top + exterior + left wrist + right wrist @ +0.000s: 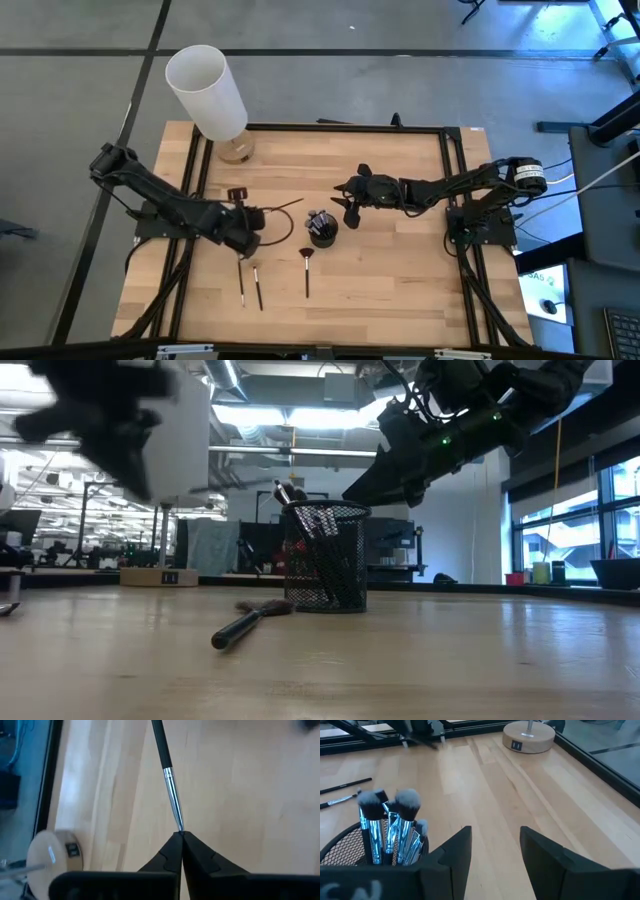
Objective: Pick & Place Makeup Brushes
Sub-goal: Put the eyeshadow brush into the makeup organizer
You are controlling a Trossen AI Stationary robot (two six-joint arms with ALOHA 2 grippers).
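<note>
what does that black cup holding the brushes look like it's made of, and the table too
The cup looks like black wire mesh, probably metal: light shows through its fine grid. The table looks like pale wood with a smooth finish: plank seams and grain run along it. The brushes in the cup have shiny, metal-looking ferrules.

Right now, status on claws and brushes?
Left claw shut on a brush. Right claw open beside mesh cup, holding nothing. Three brushes loose on table.

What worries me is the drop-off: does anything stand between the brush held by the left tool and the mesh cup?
Nothing visible lies between the left tool, shut on the brush, and the mesh cup. The open right tool hovers close beside the cup.
</note>
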